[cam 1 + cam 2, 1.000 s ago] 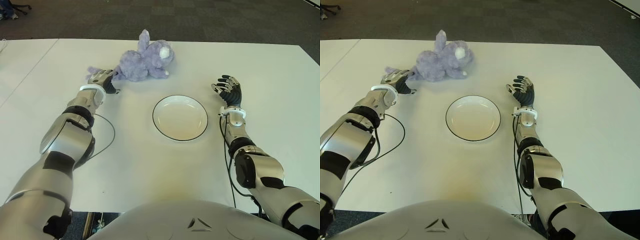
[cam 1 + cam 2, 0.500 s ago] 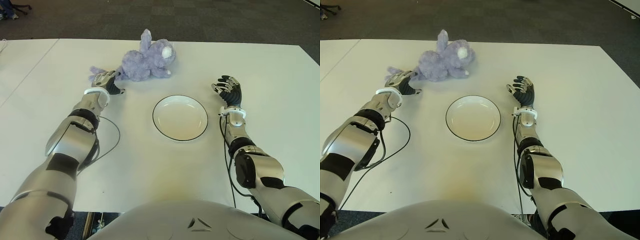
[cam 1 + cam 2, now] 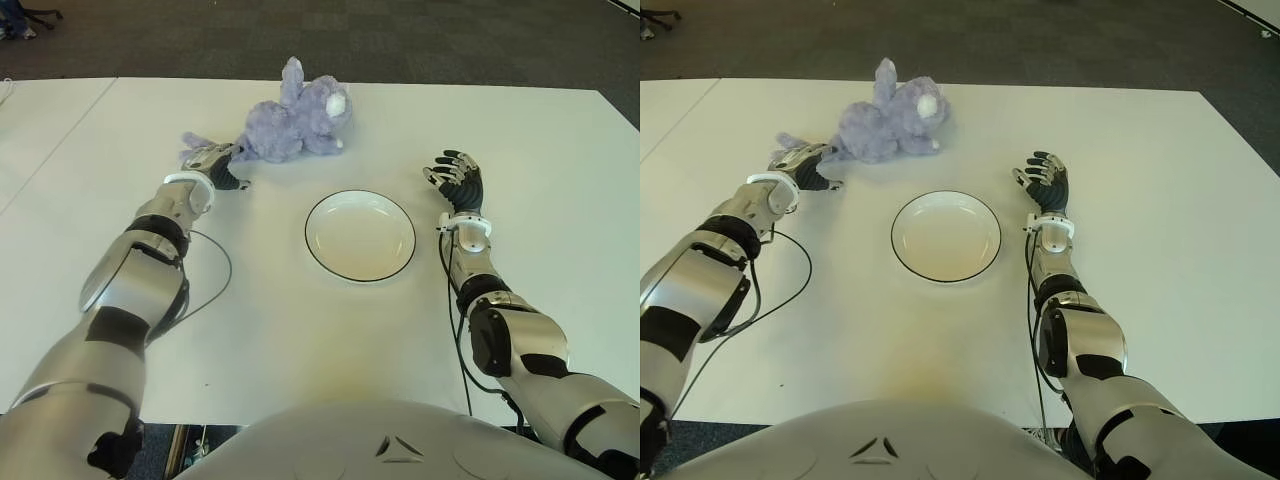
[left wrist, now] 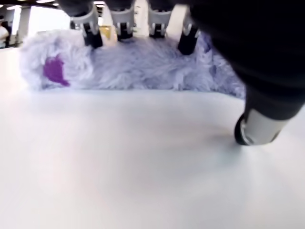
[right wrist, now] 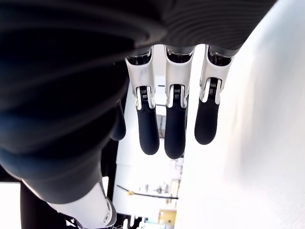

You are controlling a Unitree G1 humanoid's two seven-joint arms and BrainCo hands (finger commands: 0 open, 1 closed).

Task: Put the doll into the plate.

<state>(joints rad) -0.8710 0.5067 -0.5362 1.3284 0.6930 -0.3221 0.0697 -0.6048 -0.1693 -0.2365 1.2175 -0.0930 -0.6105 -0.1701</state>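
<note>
- Currently, nearest item: white plate (image 3: 360, 236) w/ dark rim, mid-table (image 3: 300, 340), nothing in it.
- Right hand (image 3: 455, 180): shows just right of plate, apart from it. Fingers (image 5: 174, 126) extended, loosely spread, holding nothing per right wrist view.
- Left hand (image 3: 213, 160): further back, left of plate, low over the table at the near-left end of the doll (image 3: 290, 125).
- Left wrist view: fingertips (image 4: 125, 28) lie over the top of a purple furry limb (image 4: 143, 67); thumb tip (image 4: 255, 129) down at the table surface, apart from the fur. Hand not closed round the limb; no firm grip seen — fingers draped, partly curled.
- Doll: lilac plush, lies on the table beyond the plate, up-left of it, well clear of rim. White patch (image 3: 336, 101) on head end, head pointing right; one limb trails left to the left hand.
- Farthest: table edge, then dark carpet floor (image 3: 400, 40).
</note>
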